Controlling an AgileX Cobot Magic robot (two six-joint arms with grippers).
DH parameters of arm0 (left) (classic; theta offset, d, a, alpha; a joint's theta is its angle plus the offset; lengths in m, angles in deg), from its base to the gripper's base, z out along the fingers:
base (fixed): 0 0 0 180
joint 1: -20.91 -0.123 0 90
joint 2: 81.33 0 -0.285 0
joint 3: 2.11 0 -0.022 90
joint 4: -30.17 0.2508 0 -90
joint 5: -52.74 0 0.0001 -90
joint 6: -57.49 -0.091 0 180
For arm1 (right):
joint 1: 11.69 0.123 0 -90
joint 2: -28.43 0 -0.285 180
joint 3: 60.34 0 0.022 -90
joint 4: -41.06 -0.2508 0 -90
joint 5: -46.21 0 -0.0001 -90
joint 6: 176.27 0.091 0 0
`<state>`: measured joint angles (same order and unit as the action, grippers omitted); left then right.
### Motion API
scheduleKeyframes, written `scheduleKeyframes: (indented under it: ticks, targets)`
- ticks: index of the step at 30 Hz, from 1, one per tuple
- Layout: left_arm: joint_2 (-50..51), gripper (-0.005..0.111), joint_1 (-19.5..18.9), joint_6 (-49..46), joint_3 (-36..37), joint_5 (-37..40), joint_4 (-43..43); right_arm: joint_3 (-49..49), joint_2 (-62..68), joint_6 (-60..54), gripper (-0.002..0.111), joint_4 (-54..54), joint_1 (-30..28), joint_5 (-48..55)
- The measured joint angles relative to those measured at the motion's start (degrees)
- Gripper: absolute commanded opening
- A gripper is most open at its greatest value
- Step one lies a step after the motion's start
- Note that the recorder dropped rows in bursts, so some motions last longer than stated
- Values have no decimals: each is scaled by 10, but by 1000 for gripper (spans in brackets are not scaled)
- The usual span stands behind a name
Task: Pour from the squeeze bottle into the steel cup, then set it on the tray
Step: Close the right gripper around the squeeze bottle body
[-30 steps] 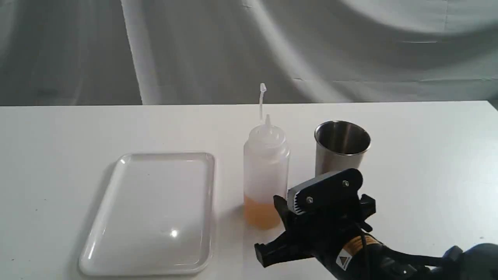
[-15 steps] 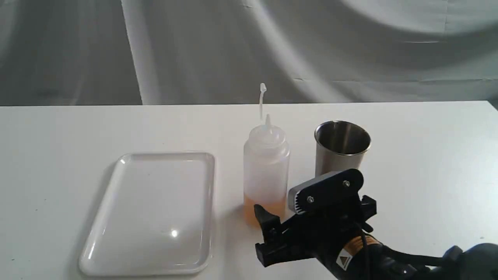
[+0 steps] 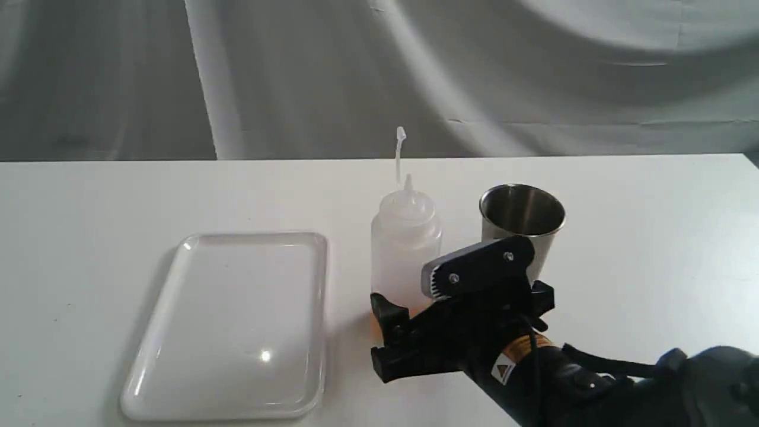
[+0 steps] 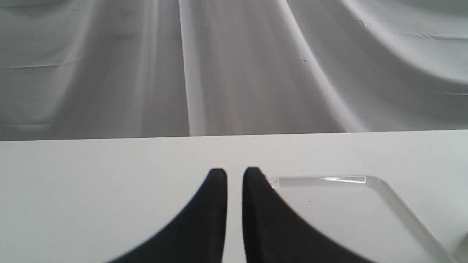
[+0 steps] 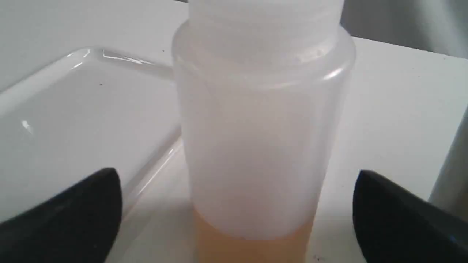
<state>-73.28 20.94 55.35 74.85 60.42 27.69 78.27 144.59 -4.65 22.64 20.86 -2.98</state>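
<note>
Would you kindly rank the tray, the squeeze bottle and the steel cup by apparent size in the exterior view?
1. tray, clearly largest.
2. squeeze bottle.
3. steel cup; both are partly hidden, so this order is less sure.

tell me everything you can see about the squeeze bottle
The squeeze bottle is a translucent whitish plastic cylinder with a cone nozzle and a thin cap strap sticking up. A little orange-amber liquid sits at its bottom. It stands upright on the white table, between the tray and the steel cup, touching neither. The open right gripper straddles its lower body without contact.
</note>
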Motion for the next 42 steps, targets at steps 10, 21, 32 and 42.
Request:
scheduleKeyframes:
  ticks: [10,21,32,42]
  targets:
    - [0,8,0,0,0,0,0,1,0,0,84,-21,0,11]
    - [0,8,0,0,0,0,0,1,0,0,84,-23,0,11]
    - [0,8,0,0,0,0,0,63,20,-17,84,-33,0,79]
    - [0,8,0,0,0,0,0,112,78,-19,84,-50,0,98]
